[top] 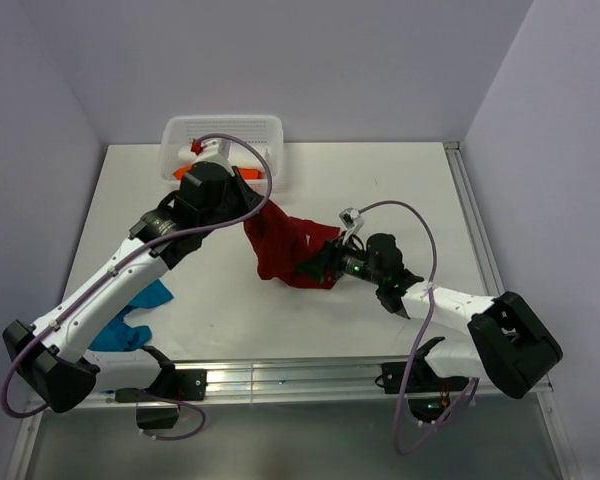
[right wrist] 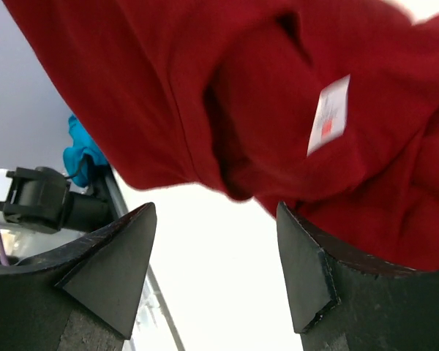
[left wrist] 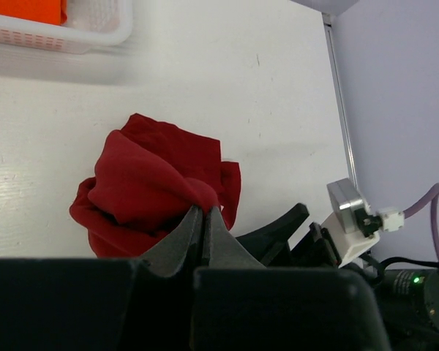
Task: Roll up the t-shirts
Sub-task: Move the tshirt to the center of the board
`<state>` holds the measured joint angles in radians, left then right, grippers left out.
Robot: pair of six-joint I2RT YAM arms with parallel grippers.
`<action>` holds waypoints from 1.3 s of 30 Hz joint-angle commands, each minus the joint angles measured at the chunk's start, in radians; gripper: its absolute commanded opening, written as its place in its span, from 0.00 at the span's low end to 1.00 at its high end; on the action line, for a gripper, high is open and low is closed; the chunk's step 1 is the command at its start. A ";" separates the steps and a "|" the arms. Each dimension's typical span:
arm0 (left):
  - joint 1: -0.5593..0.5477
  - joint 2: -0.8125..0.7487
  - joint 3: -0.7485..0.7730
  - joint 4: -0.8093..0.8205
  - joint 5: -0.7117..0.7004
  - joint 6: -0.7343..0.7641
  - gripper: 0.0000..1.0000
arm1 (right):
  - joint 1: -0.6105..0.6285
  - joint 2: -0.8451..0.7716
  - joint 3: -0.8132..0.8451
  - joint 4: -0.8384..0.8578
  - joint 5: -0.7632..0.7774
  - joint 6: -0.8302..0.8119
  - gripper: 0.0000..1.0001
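Dark red t-shirt [top: 283, 250] hangs from your left gripper [left wrist: 203, 213] (pinched shut on a fold), likely so your right gripper [right wrist: 216, 219], jaws wide beside it, can catch an edge.

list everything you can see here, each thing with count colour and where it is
red t-shirt: 1, dark red, bunched at mid table
teal t-shirt: 1, teal-blue, crumpled at the near left, partly under the left arm
orange cloth: 1, orange, in the basket
basket: 1, white, back left of the table
label: 1, white with a red mark, on the red t-shirt
table: 1, white
left gripper: 1, black, shut on the red t-shirt
right gripper: 1, black, open, at the right side of the red t-shirt
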<state>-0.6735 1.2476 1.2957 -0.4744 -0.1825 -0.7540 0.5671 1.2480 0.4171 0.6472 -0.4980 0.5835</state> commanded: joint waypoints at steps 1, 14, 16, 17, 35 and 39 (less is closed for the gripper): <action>0.002 -0.054 -0.007 0.088 -0.026 -0.027 0.00 | 0.056 -0.035 -0.035 0.094 0.087 0.084 0.73; 0.002 -0.085 -0.047 0.132 0.015 -0.044 0.00 | 0.106 0.108 -0.029 0.201 0.148 0.163 0.72; 0.002 -0.086 -0.047 0.131 0.018 -0.044 0.00 | 0.106 0.120 -0.029 0.221 0.138 0.168 0.73; 0.002 -0.089 -0.050 0.131 0.020 -0.042 0.00 | 0.106 0.129 -0.026 0.232 0.130 0.167 0.73; 0.002 -0.070 -0.010 0.135 0.040 -0.050 0.01 | 0.129 0.188 0.166 0.082 0.024 0.098 0.44; 0.002 -0.042 0.066 0.079 0.031 -0.028 0.00 | 0.139 0.124 0.199 0.013 -0.002 0.098 0.00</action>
<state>-0.6739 1.2003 1.2617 -0.4374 -0.1570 -0.7898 0.6926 1.4239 0.5705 0.7132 -0.4580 0.6975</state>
